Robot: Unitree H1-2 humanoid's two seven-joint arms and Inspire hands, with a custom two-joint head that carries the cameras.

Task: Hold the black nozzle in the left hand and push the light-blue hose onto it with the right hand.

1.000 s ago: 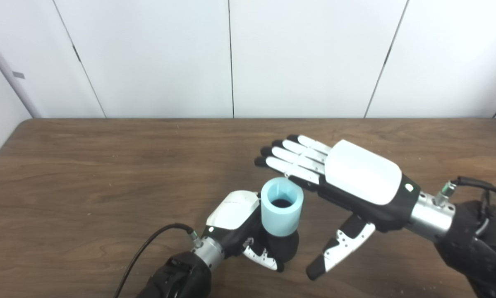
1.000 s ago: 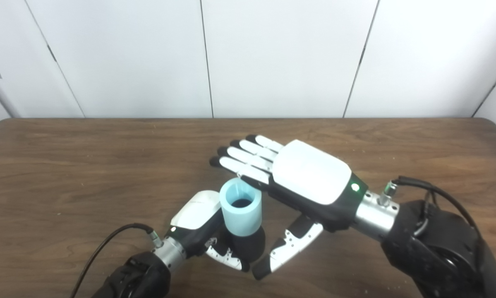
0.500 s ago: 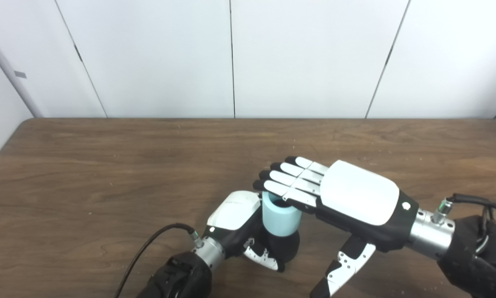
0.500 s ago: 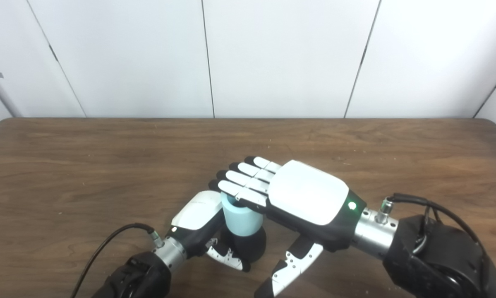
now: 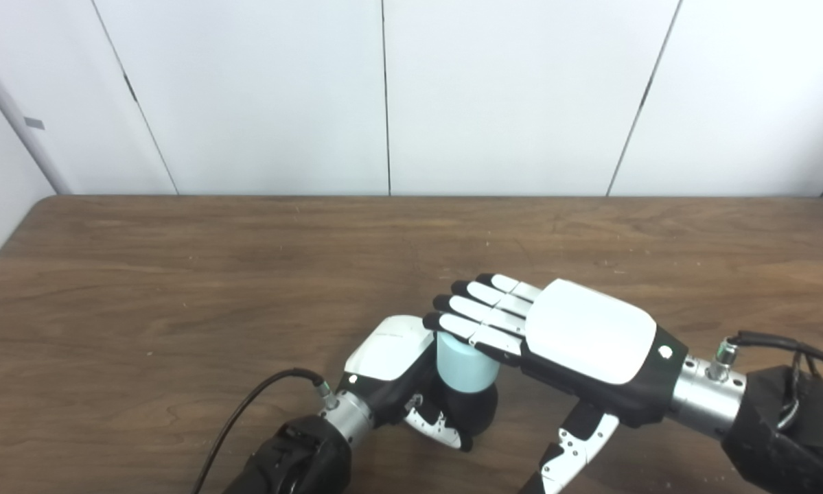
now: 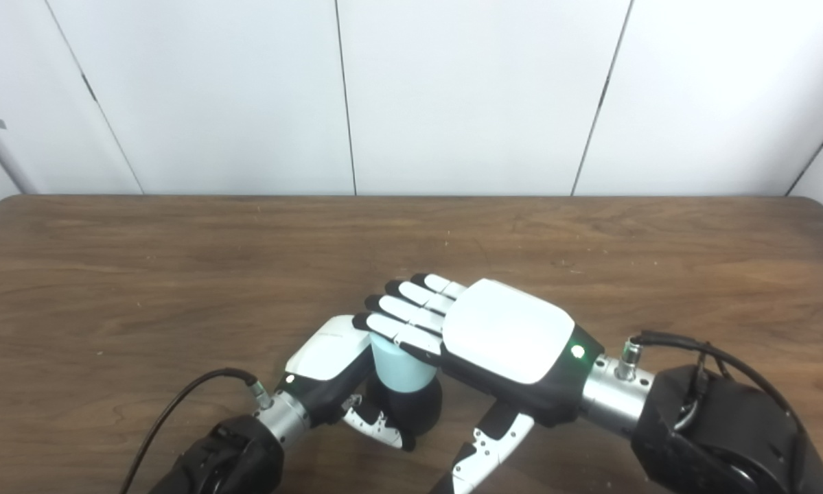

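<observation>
Left eye view: left robot hand (image 5: 411, 384) is wrapped around the black nozzle (image 5: 471, 410), standing it upright on the desk (image 5: 178, 288). Light-blue hose (image 5: 465, 361) sits on top of the nozzle, directly under the right robot hand (image 5: 555, 329). Right robot hand holds nothing; it lies flat, fingers (image 5: 476, 312) straight and slightly apart, pressing on the hose's top rim, thumb hanging below.

Risks, as judgement: contact is by the fingers alone, off the palm, so an off-centre push could tilt the hose or jam it crooked. Fingers could slide off the rim. If the left grip is weak, the nozzle may tip or skid.
</observation>
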